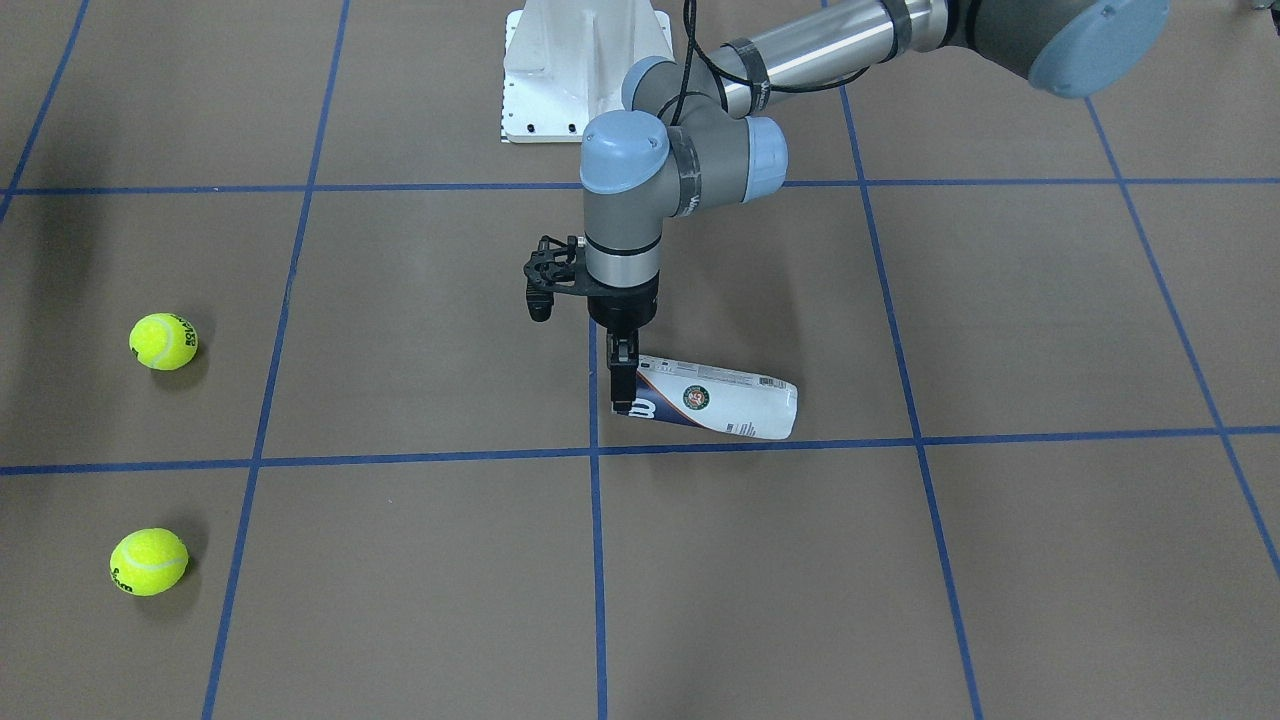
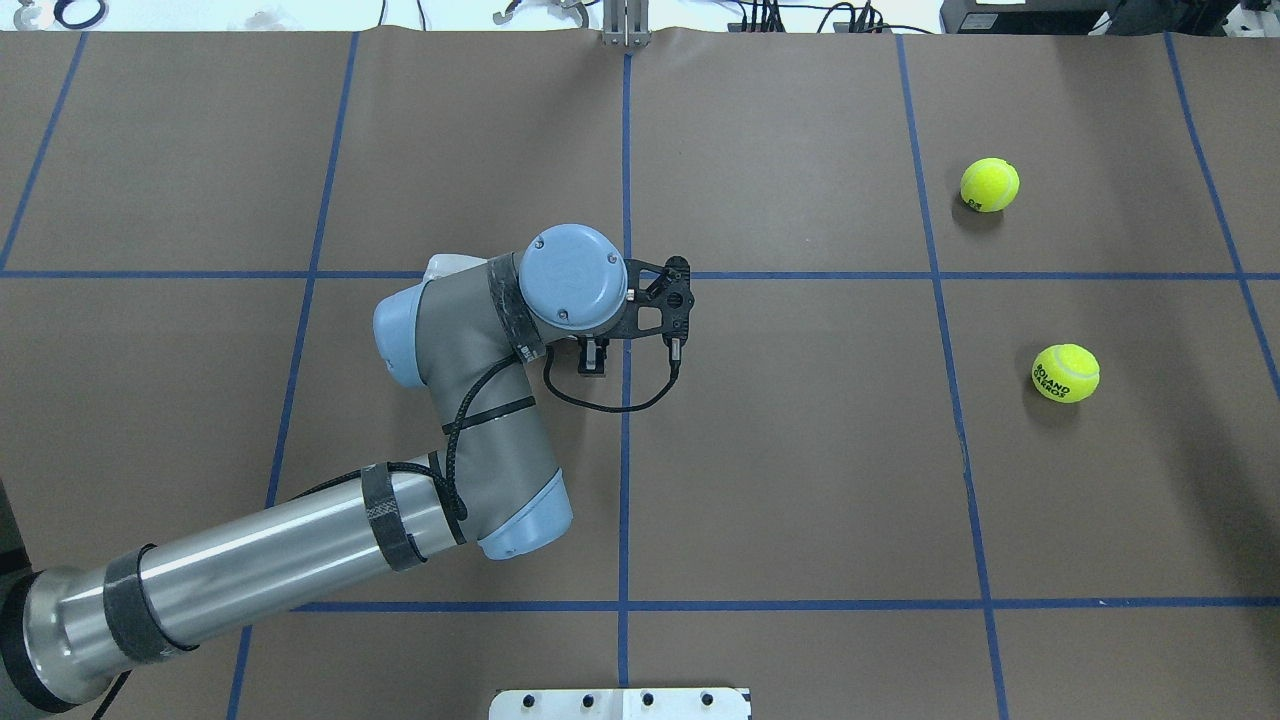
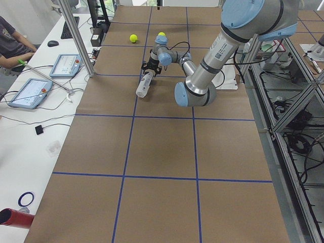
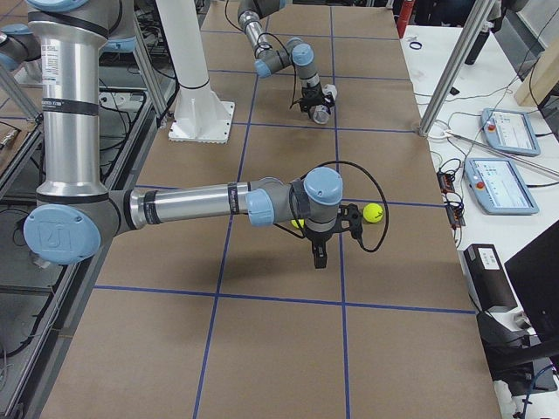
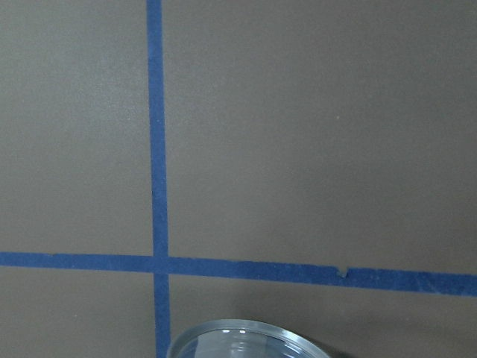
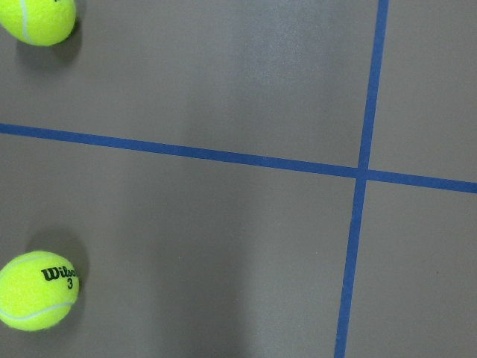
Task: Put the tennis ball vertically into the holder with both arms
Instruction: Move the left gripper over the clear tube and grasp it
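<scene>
Tennis-ball holder point(image 1: 730, 405) lies on its side on the tabletop point(image 1: 400, 330) near centre, navy end with white "W" at the left pincer point(image 1: 622, 395), white end away. That pincer appears clamped on the rim, though contact is partly hidden. Overhead, the left arm point(image 2: 470, 400) covers the holder almost wholly, and the wrist view catches only a silver rim arc. The right pincer point(image 4: 319, 259) hangs near two tennis balls point(image 1: 163, 341); whether apart or together, cannot tell.
</scene>
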Robot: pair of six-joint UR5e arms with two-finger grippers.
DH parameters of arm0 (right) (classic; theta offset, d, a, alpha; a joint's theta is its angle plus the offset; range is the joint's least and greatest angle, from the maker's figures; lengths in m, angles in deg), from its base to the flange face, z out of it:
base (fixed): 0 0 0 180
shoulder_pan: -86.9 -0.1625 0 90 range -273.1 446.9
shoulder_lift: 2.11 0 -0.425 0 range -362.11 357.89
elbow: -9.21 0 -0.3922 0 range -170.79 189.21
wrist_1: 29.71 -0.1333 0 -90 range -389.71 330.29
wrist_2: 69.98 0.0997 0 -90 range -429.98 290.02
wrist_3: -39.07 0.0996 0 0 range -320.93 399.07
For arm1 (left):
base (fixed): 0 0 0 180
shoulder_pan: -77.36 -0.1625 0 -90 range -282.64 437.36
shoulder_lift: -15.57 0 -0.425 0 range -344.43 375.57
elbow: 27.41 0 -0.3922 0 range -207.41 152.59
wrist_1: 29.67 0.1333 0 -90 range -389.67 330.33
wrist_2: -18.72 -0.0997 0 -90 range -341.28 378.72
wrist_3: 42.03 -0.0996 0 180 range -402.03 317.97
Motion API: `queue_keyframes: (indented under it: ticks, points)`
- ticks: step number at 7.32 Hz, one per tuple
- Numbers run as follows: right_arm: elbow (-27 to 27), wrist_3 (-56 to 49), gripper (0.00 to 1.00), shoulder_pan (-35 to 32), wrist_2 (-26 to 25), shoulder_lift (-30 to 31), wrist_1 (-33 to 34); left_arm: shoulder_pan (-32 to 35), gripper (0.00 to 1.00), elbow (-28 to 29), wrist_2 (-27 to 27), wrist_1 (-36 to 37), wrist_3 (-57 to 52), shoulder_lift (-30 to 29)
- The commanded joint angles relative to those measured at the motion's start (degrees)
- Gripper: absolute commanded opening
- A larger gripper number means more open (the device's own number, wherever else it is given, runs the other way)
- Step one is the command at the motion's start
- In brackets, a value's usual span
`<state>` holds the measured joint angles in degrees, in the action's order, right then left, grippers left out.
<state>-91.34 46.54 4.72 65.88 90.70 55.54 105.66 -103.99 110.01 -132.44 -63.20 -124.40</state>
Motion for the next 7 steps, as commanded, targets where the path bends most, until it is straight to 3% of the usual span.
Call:
queue_keyframes:
  ticks: [1,4,7]
  points:
    - [0.01,0.0,1.0,0.0,0.02,0.0,0.0,-0.09,0.94,0.64,-1.37,-0.24,-0.1,-0.04]
    - [0.01,0.0,1.0,0.0,0.02,0.0,0.0,-0.09,0.89,0.81,-1.47,-0.24,-0.1,-0.13]
    - [-0.08,0.0,1.0,0.09,0.19,0.0,0.0,0.0,0.76,0.82,-1.91,-2.69,0.43,-0.3]
